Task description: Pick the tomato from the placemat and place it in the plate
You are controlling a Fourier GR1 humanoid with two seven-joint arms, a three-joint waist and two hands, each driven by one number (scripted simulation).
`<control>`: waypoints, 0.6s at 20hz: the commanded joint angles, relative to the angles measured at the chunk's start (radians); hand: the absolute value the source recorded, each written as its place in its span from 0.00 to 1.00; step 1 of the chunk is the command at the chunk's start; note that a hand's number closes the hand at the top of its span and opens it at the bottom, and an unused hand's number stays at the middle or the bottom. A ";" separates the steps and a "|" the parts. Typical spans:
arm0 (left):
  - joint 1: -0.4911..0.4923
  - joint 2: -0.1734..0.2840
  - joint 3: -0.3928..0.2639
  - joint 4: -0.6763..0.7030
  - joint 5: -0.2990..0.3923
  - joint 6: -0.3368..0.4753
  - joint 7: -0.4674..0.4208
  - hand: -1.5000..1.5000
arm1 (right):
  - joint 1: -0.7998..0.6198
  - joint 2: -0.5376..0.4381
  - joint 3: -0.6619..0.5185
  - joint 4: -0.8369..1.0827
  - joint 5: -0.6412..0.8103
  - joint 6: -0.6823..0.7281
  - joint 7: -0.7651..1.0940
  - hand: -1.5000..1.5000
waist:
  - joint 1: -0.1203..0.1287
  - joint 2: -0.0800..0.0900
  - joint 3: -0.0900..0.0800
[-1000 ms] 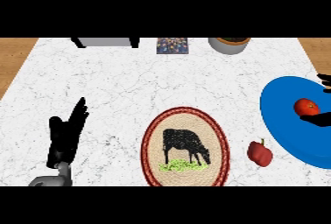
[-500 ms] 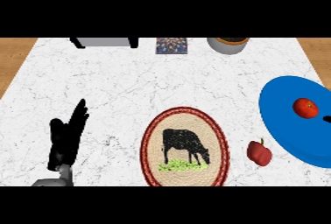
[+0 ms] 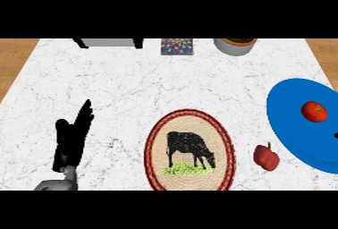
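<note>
Tomato [image 3: 314, 111] lies in plate [image 3: 292, 116]; left robot hand [image 3: 70, 139] rests open.

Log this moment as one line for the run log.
tomato: on blue plate | placemat: bare | red pepper: on counter between placemat and plate | left hand: open, resting | right hand: out of view

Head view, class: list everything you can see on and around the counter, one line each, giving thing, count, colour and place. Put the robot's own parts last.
tomato: one, red, on the plate
plate: one, blue, right edge of the counter
bell pepper: one, red, on the counter between placemat and plate
placemat: one, oval, beige with red border and a black cow, lower middle
bowl: one, grey, far edge
patterned box: one, multicoloured, far edge
counter: one, white marble
left hand: one, black, open, resting lower left
right hand: almost wholly out of view
</note>
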 commanded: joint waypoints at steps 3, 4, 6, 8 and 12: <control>0.011 0.010 0.005 -0.039 0.004 -0.031 0.021 0.50 | -0.034 -0.018 0.048 0.116 -0.001 -0.054 -0.095 0.00 | 0.006 0.001 0.001; 0.039 -0.038 -0.032 -0.093 -0.025 0.022 0.056 0.50 | -0.028 -0.008 0.049 0.052 -0.023 -0.058 -0.022 0.00 | 0.003 -0.001 0.000; -0.002 0.007 0.026 0.013 0.011 -0.029 -0.024 0.50 | -0.014 0.019 0.076 0.094 0.016 -0.133 -0.074 0.00 | 0.004 0.001 0.000; 0.019 -0.021 0.002 0.033 -0.010 -0.015 -0.044 0.50 | 0.001 0.021 0.079 0.034 -0.021 -0.137 -0.008 0.00 | -0.002 -0.001 -0.001; -0.023 0.018 0.055 0.058 0.008 -0.033 -0.038 0.50 | 0.003 -0.014 0.097 0.111 -0.007 -0.163 -0.040 0.00 | 0.001 0.000 0.000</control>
